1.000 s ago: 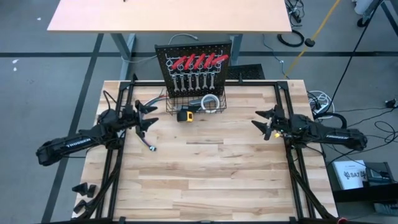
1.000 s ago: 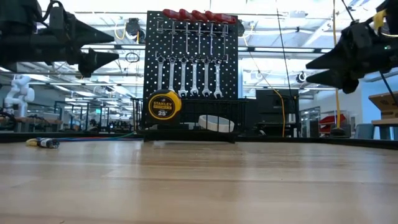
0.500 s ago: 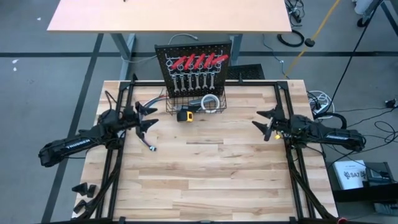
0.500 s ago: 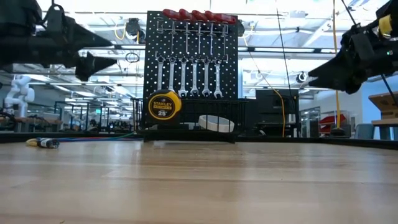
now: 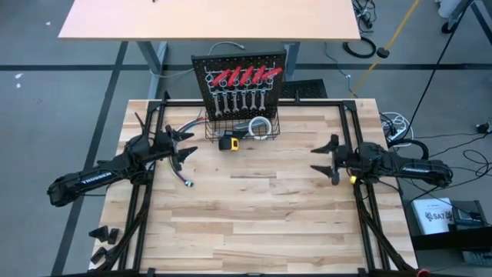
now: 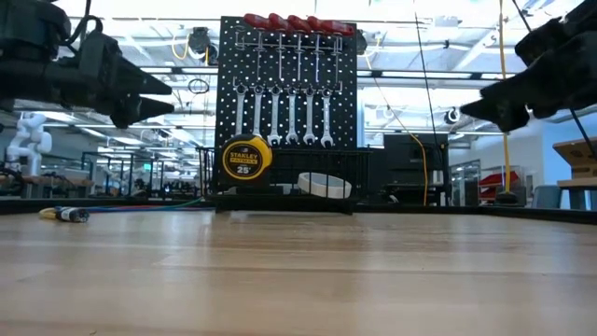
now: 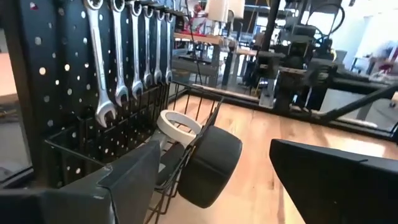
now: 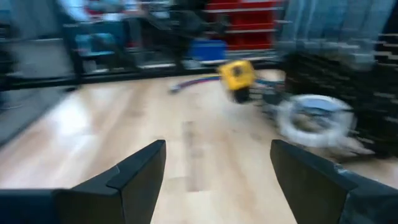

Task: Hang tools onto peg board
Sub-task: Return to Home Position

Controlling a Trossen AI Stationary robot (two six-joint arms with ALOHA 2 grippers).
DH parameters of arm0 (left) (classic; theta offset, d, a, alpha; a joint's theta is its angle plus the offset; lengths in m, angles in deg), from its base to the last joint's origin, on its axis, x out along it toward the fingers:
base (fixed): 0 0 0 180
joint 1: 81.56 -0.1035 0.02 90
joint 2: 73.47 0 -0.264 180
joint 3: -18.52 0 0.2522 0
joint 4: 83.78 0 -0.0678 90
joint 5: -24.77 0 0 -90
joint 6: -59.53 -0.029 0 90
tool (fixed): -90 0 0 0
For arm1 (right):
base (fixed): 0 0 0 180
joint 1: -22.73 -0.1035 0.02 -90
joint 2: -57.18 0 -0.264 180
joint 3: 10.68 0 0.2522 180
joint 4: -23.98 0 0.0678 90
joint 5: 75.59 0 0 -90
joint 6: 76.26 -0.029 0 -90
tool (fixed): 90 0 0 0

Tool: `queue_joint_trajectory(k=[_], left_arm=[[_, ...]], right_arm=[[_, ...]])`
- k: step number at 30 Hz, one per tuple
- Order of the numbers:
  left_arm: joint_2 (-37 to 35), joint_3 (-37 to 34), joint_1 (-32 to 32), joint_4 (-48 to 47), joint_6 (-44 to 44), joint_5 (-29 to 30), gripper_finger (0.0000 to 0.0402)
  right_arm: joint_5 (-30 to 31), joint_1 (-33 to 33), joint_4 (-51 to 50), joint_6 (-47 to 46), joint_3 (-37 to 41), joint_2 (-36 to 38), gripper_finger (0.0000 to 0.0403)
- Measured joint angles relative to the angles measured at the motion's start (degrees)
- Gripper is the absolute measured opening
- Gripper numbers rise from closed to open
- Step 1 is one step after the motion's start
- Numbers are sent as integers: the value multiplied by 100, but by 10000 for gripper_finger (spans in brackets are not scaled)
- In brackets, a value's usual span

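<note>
Both arms were off the peg board (image 5: 201, 77) and carrying nothing. The left hand (image 5: 187, 143) hovered over the table (image 5: 254, 215) on its own side, near the board's lower corner, with its fingers spread wide. The right hand (image 5: 327, 160) was out on the opposite side, well apart from the board, also spread wide. The board looked fully loaded, with five red-handled tools (image 5: 246, 75) across the top row and six open-end wrenches (image 5: 238, 100) hanging vertically beneath them. The white tape roll (image 6: 324, 185) lay in the wire basket (image 5: 269, 131). The yellow tape measure (image 6: 245, 157) was hooked on the basket's front wire at the left-arm end, off the table, presumably by its belt clip, which I couldn't see. The only loose items on the table were the coloured wire bundle (image 5: 186, 180), not part of the job, and a few small black pieces at the front-left corner. My read: hanging was done, and with both hands wide and clear of the board, parking shouldn't snag anything.
</note>
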State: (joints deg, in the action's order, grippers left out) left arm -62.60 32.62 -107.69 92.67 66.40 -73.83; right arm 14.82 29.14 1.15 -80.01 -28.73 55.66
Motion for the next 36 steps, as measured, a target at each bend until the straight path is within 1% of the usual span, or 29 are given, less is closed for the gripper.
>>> queue_joint_trajectory(k=[2, 4, 7, 9, 11, 14, 19, 36], left_arm=[[-2, -2, 0, -15, -144, -2, 309], [-2, -2, 0, -29, -138, -2, 309], [-2, -2, 0, -28, -135, -2, 309], [-2, -2, 0, -28, -135, -4, 309], [-2, -2, 0, -29, -135, -6, 309], [-2, -4, 0, -28, -137, -9, 309], [-2, -4, 0, -26, -135, -15, 309], [-2, -9, 0, -28, -133, -15, 309]], right_arm=[[-442, -8, 112, -2, 17, -33, 281], [-521, -4, 105, -3, 17, -58, 281], [-465, -4, 97, 36, 17, -92, 281], [-254, -4, 187, 163, 52, -92, 281], [-60, -4, 546, 186, 170, -96, 281], [-84, -4, 1007, 167, 340, -129, 281], [34, -2, 1028, 166, 344, -262, 281], [-36, -2, 1039, 144, 344, -301, 281]])
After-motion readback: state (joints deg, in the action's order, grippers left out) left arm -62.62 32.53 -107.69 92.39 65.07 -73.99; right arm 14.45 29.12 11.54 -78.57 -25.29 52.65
